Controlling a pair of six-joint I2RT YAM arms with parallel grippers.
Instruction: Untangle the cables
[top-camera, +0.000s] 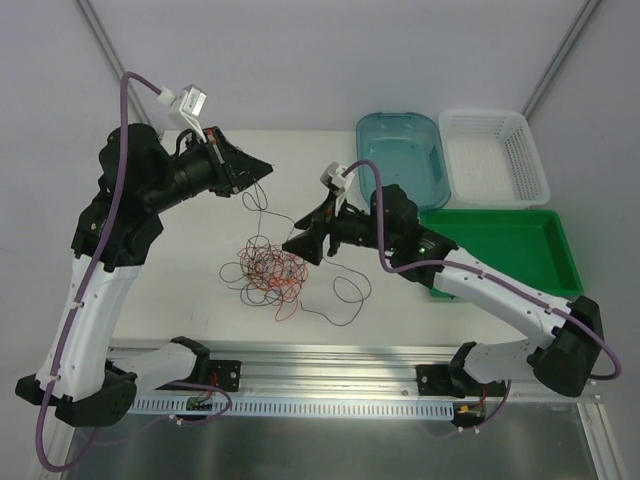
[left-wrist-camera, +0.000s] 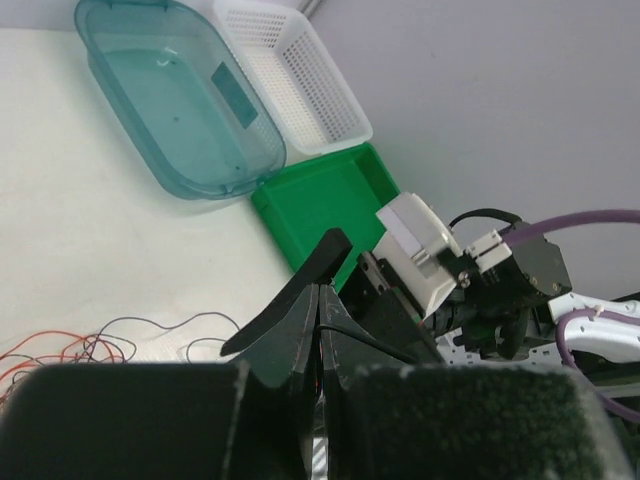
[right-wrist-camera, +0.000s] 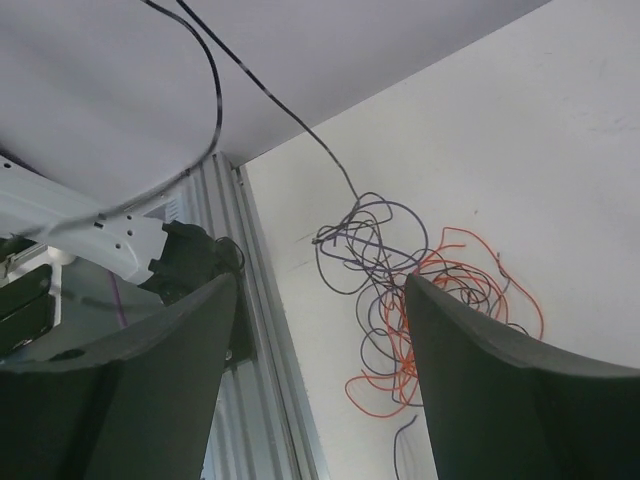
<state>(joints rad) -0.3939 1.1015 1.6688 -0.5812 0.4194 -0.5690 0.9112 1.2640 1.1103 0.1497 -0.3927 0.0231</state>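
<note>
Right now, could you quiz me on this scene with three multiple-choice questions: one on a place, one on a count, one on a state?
1. Where is the wire tangle? A. inside a bin B. on the table C. hanging off the edge
2. How many bins stand on the right? A. one B. two C. three
3. The right hand is: A. wide open B. shut on a wire C. holding a cup

Answers: 1 B, it lies on the bare table, outside every bin. 2 C, a blue tub, a white basket and a green tray. 3 A, its fingers stand far apart.
</note>
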